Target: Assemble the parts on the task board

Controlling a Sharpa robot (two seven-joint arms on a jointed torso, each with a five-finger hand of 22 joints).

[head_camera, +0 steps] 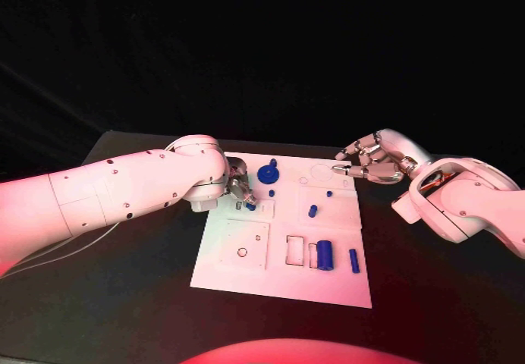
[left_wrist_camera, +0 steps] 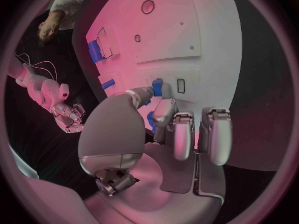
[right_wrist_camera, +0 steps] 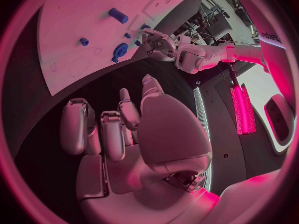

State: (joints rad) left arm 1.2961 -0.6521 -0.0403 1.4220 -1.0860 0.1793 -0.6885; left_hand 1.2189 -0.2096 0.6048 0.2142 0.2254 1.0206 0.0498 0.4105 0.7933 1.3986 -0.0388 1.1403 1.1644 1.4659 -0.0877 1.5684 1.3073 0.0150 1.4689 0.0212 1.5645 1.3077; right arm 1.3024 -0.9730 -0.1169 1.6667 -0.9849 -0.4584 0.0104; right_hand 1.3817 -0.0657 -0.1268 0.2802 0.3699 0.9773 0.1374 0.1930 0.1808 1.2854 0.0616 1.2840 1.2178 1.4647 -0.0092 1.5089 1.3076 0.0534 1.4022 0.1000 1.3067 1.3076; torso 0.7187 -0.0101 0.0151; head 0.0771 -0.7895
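The left hand [head_camera: 239, 188] pinches a small blue part [head_camera: 250, 205] on the task board [head_camera: 246, 265]; the right hand [head_camera: 370, 161] hovers beside the board, fingers curled, grasping nothing.

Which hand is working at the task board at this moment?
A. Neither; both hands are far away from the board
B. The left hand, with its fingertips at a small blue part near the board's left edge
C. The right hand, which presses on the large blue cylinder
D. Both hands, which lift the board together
B: the left hand has its fingertips at a small blue part on the task board, while the right hand hovers empty off the board's far right corner.
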